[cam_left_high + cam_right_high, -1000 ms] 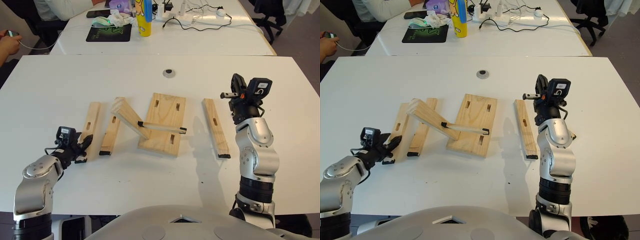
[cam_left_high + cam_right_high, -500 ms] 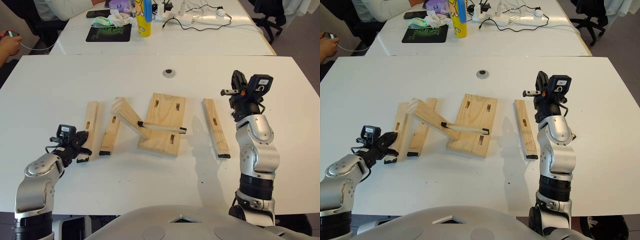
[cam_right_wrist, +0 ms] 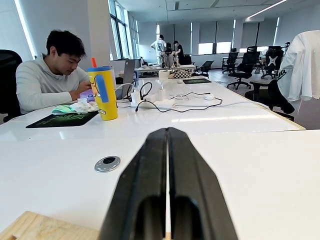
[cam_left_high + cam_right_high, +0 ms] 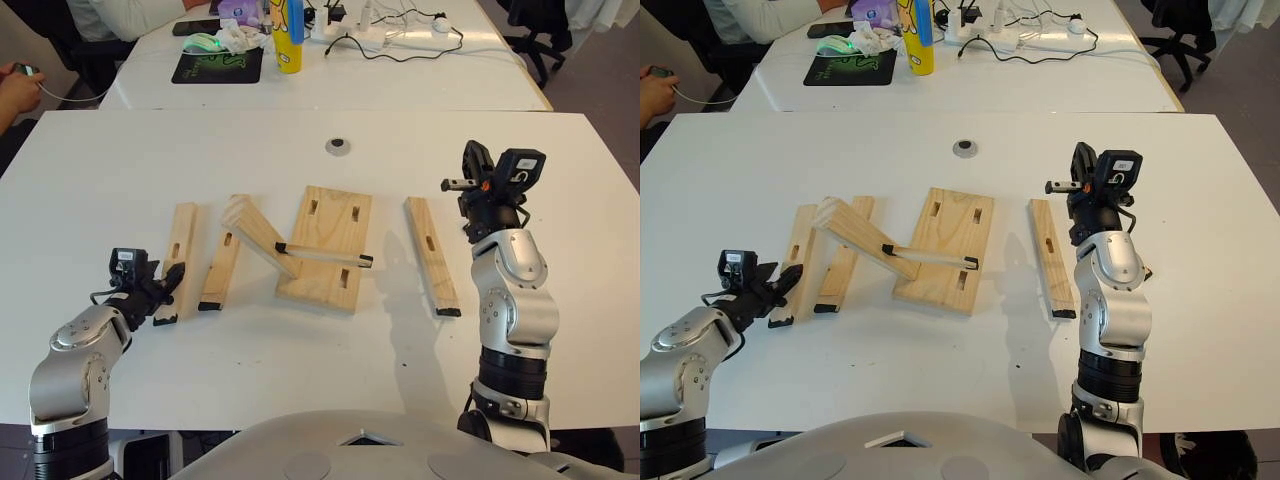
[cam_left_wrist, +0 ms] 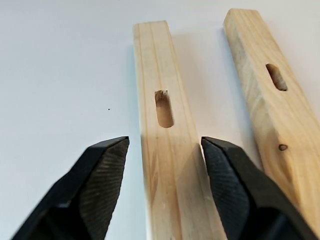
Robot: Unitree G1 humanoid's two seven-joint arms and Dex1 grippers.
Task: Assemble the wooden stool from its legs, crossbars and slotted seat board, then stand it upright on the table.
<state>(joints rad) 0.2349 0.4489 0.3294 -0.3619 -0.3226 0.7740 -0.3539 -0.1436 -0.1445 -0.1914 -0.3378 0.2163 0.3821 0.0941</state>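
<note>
Currently: left gripper (image 5: 163,144), open and empty, straddles the near end of the leftmost leg (image 4: 178,257), flat on the table (image 4: 110,170), long axis running straight ahead; right gripper (image 3: 167,137), closed and empty, raised well apart

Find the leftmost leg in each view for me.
Left eye: leg, leftmost wood piece, flat on the table.
Right eye: same place.
Left wrist: centre, between the open left claw fingers.
Right wrist: aimed elsewhere, over the grommet.
Landmark: second leg beside it.
</note>
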